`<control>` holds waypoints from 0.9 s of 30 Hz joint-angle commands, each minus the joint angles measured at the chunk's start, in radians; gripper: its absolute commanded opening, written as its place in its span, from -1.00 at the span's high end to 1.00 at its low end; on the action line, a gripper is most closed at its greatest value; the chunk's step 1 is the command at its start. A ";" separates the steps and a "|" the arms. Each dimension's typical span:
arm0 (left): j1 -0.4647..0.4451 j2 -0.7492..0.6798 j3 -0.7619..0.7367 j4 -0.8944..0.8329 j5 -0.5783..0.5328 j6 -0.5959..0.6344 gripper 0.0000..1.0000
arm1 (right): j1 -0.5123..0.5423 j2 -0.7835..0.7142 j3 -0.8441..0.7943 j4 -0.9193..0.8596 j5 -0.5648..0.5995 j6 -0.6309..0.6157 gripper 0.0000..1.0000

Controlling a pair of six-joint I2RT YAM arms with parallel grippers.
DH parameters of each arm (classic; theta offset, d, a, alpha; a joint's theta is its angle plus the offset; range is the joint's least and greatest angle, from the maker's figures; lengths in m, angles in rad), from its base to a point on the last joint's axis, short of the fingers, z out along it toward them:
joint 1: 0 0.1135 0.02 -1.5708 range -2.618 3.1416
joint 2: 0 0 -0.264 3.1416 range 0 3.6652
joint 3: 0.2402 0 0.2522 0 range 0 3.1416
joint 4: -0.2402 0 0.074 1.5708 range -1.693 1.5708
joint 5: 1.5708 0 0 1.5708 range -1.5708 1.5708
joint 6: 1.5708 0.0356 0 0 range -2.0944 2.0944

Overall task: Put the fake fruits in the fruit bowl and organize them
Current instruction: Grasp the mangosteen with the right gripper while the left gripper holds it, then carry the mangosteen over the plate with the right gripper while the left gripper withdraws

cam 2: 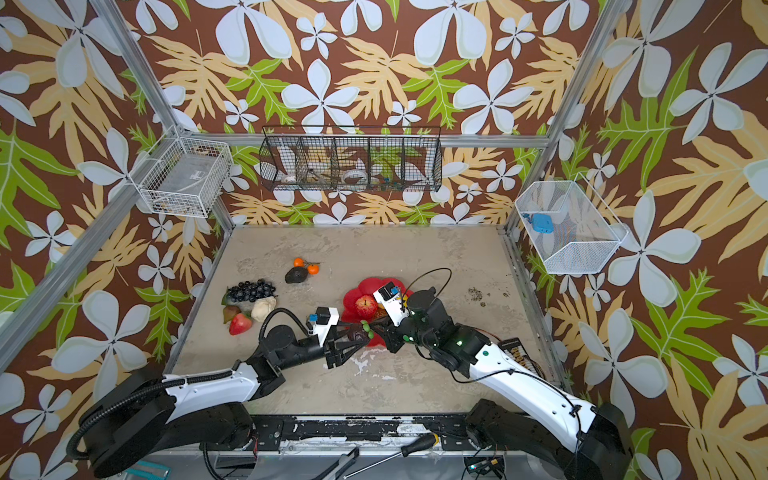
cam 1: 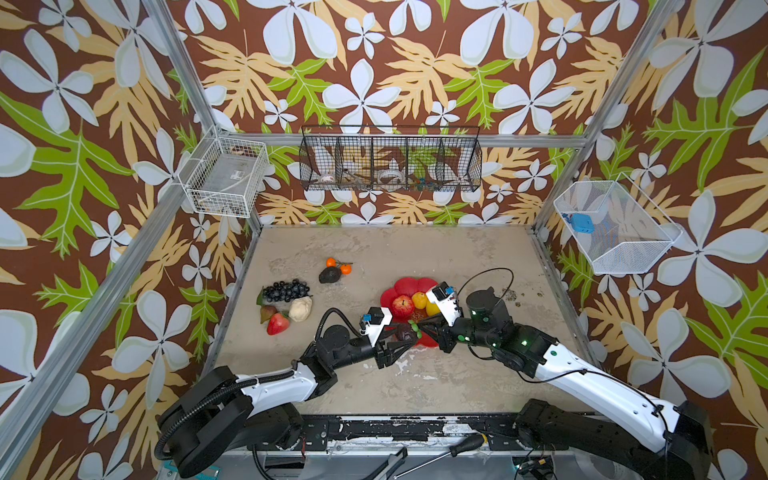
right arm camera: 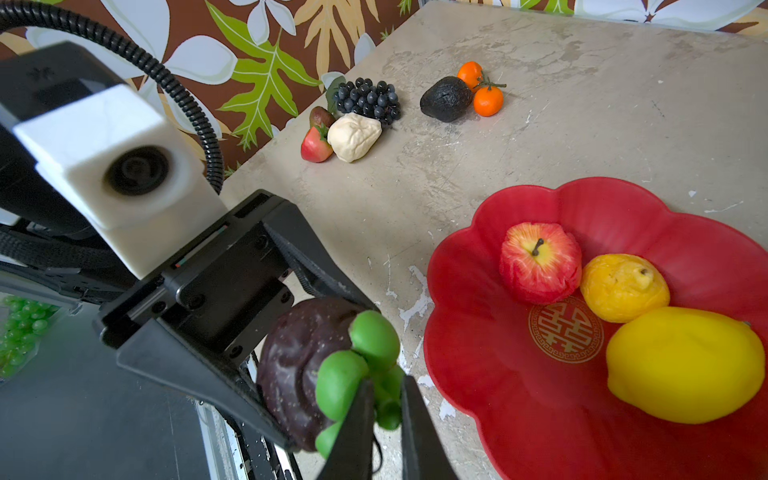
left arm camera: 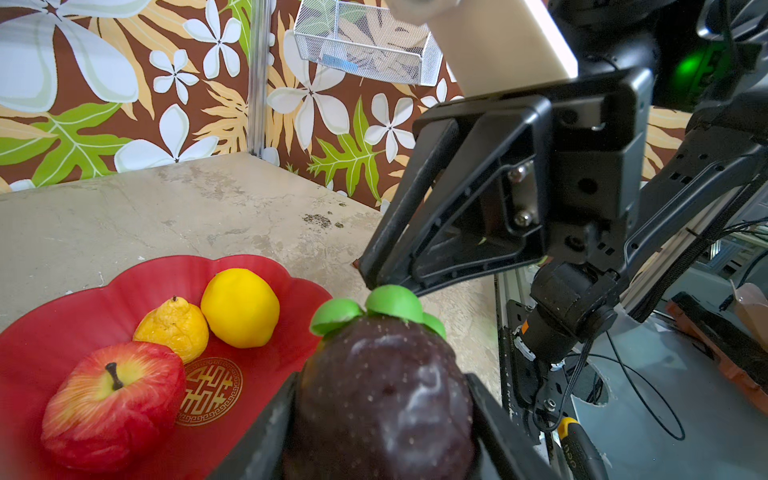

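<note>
My left gripper [cam 1: 400, 334] [left arm camera: 382, 415] is shut on a dark purple fruit [cam 1: 402, 331] [left arm camera: 386, 395] [right arm camera: 291, 357] with a green leafy cap [right arm camera: 361, 365], held over the near edge of the fruit bowl [cam 1: 409, 284] [right arm camera: 540, 415]. Facing it, my right gripper [cam 1: 419, 328] [right arm camera: 384, 390] has its thin fingers pinched on that cap. In the red bowl lie a red apple [cam 1: 403, 306] [right arm camera: 540, 262], a yellow lemon and a small lumpy yellow fruit [right arm camera: 681, 365] [right arm camera: 623, 286]. Black grapes [cam 1: 286, 290], a cream lumpy piece [cam 1: 300, 308], a strawberry [cam 1: 277, 323], a pear [cam 1: 267, 311], an avocado [cam 1: 329, 274] and two oranges [cam 1: 345, 269] lie on the table at the left.
Wire baskets hang on the walls: a white one [cam 1: 226, 178] at the back left, a black one [cam 1: 390, 164] at the back, a white mesh one [cam 1: 615, 226] at the right. A screwdriver [cam 1: 465, 446] lies on the front rail.
</note>
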State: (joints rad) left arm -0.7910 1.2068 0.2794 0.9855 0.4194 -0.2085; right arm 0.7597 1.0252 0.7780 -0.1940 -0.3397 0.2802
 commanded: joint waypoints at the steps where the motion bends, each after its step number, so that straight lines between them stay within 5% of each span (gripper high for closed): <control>1: -0.001 -0.008 -0.002 0.050 -0.005 0.008 -0.04 | 0.005 0.003 0.002 0.017 -0.010 -0.011 0.73; 13: -0.001 -0.016 -0.004 0.036 -0.025 0.017 -0.13 | 0.012 0.004 0.013 0.008 0.007 -0.013 1.00; 23: -0.001 -0.021 0.017 -0.052 -0.089 0.003 -0.79 | 0.013 0.049 0.052 -0.034 0.145 -0.001 1.00; 27: -0.001 -0.070 0.028 -0.141 -0.158 0.027 -0.86 | 0.012 0.082 0.074 -0.054 0.250 -0.004 1.00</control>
State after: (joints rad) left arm -0.7910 1.1618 0.2985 0.8925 0.3260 -0.2047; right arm 0.7715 1.0904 0.8360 -0.2291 -0.1925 0.2802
